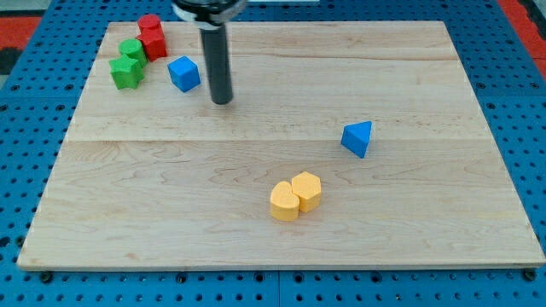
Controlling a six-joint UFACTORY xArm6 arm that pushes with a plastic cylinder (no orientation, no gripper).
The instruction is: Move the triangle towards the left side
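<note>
tip (221, 100) down just right of blue cube (183, 73) — well apart from blue triangle (357, 138); no pincer, bare rod only.

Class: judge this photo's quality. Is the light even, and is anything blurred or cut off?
Camera view: light soft and even, faint shadows only; blue triangle and yellow blocks sharp; the rod's top is cropped and slightly blurred, my tip clear beside the blue cube.
</note>
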